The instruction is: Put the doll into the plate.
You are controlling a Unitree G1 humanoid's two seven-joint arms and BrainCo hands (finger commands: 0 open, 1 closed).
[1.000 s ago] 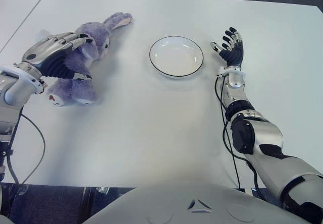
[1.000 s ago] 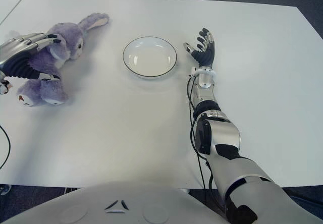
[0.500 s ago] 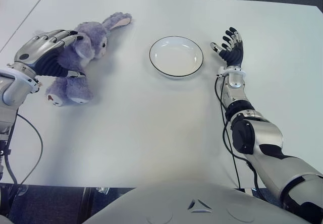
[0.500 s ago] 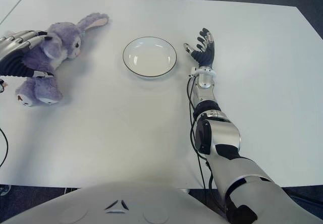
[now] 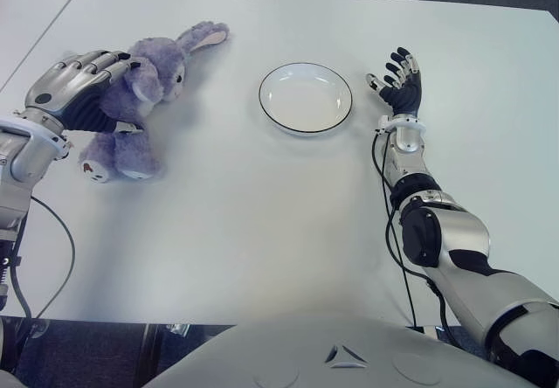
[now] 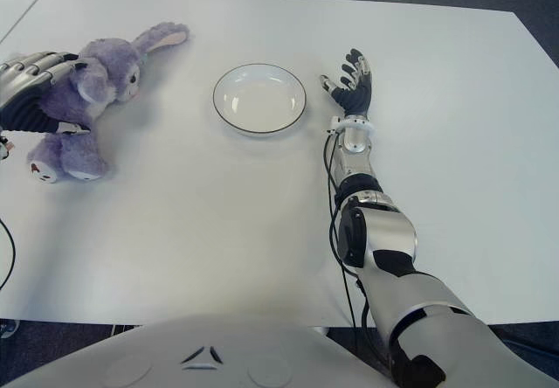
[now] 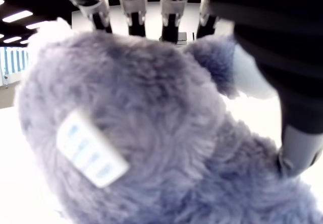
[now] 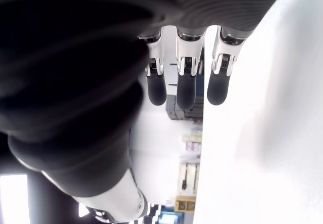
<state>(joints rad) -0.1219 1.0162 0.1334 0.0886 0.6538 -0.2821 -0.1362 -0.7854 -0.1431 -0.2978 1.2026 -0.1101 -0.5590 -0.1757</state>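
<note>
The step in hand looks like the grasp: the left robot hand (image 5: 77,86) sits near the bench's left edge with its fingers (image 7: 132,8) held open at the back of the doll (image 5: 144,86), a purple plush rabbit lying on the bench (image 5: 262,222), feet toward the near edge and ears toward the far one. The left wrist view shows fur filling the palm, but the hand has not yet closed on the doll, which is not yet lifted. Next, I judge, the doll must be raised clear and carried rightward to the plate (image 5: 305,98), which lies empty toward the far edge, well apart from the doll. The right robot hand (image 5: 400,82) shows just right of the plate, fingers spread and holding nothing. The bench is plain white; beyond its far edge lies dark floor.
</note>
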